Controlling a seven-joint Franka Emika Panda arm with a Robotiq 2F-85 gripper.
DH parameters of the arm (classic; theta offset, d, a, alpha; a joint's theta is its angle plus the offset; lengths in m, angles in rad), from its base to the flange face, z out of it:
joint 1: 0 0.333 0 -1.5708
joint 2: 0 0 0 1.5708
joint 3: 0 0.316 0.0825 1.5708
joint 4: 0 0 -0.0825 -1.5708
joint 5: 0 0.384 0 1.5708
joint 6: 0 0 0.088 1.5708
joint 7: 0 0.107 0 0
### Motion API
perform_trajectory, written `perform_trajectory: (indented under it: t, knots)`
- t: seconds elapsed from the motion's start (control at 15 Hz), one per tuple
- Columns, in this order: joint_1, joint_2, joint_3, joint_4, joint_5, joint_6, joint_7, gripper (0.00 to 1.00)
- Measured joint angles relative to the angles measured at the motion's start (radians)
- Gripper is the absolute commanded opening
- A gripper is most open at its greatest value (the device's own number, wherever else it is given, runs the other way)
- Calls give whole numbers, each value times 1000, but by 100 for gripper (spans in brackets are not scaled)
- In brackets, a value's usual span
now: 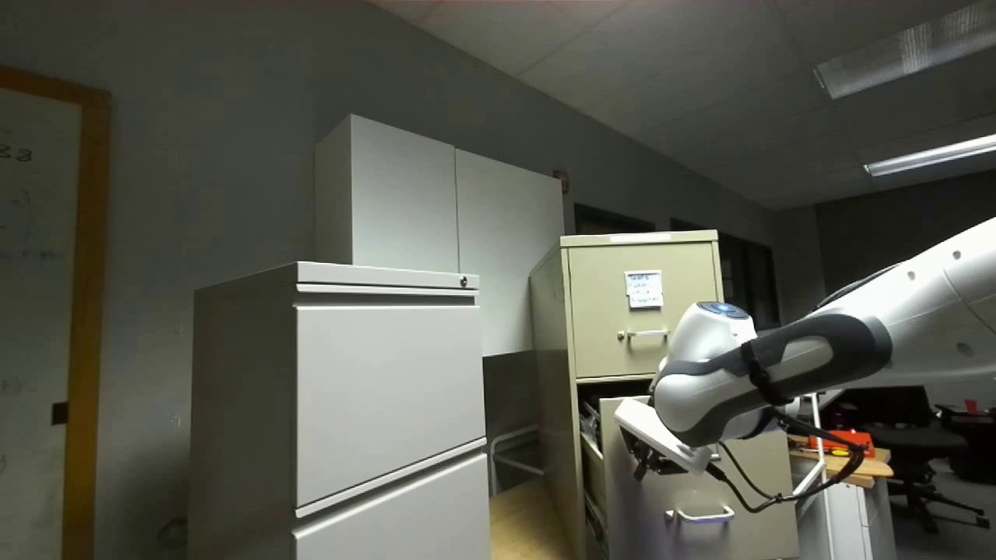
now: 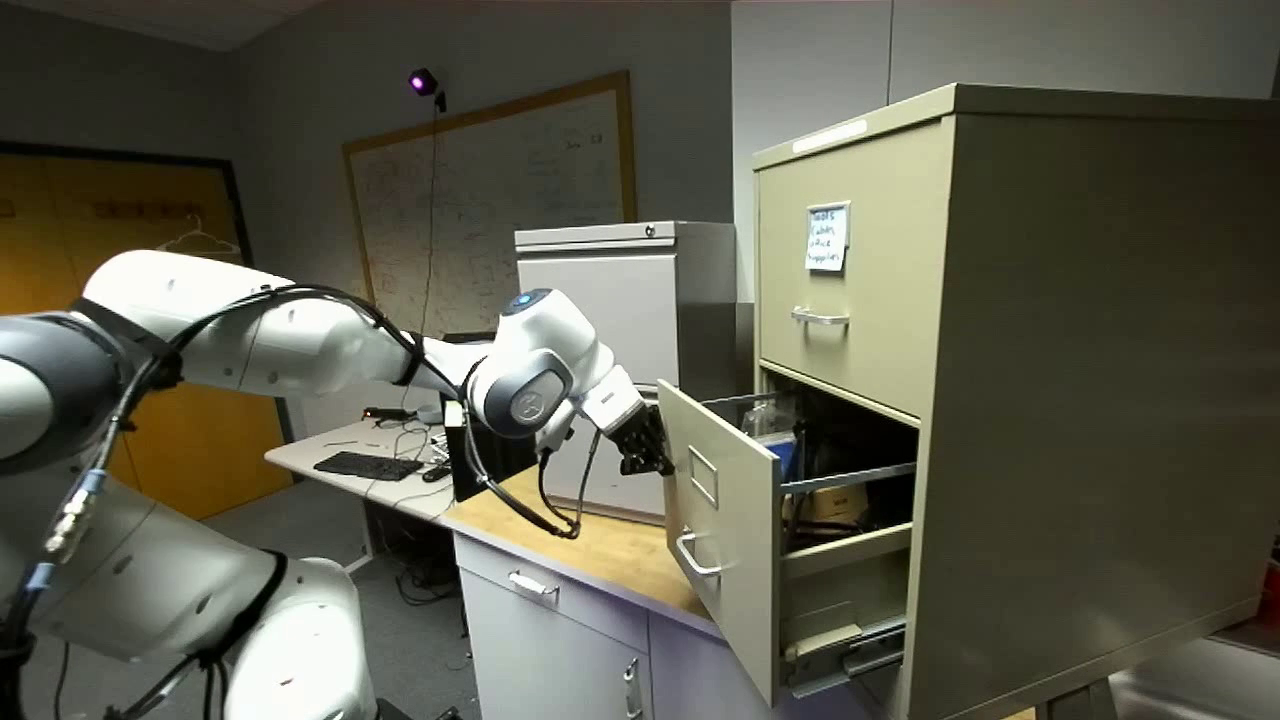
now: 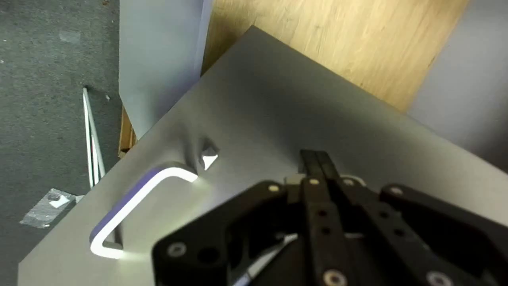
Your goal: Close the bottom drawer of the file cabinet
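Observation:
The beige file cabinet (image 1: pixel 595 311) shows in both exterior views (image 2: pixel 1080 400), a white paper label (image 2: pixel 826 238) on its top drawer. The top drawer is shut. The bottom drawer (image 1: pixel 642 521) stands partly pulled out, with items inside (image 2: pixel 735 570). Its plain front fills much of the wrist view (image 3: pixel 254 119), with the metal handle (image 3: pixel 131 208) at lower left. My gripper (image 3: pixel 315 153) is shut and empty, its fingertips together. In an exterior view the gripper (image 2: pixel 660 455) is at the drawer front's upper far side; whether the tips touch is unclear.
A pale grey lateral cabinet (image 1: pixel 389 389) stands beside the file cabinet on a wooden counter (image 2: pixel 600 560). A white cupboard (image 1: pixel 405 202) is behind. A desk (image 2: pixel 300 455) with a keyboard is further back. Cables hang from my arm near the drawer front.

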Motion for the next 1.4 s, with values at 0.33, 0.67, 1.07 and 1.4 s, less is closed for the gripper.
perform_trajectory:
  t: [0.33, 0.67, 1.07, 1.4]
  knots:
    - [-115, 12, 143, 0, -113, 60, 318, 0]
    - [-315, 98, 332, 82, -325, 107, 683, 0]
    - [-646, 177, 589, 236, -679, 111, 1146, 0]
    - [-890, 161, 815, 318, -868, 79, 1404, 0]
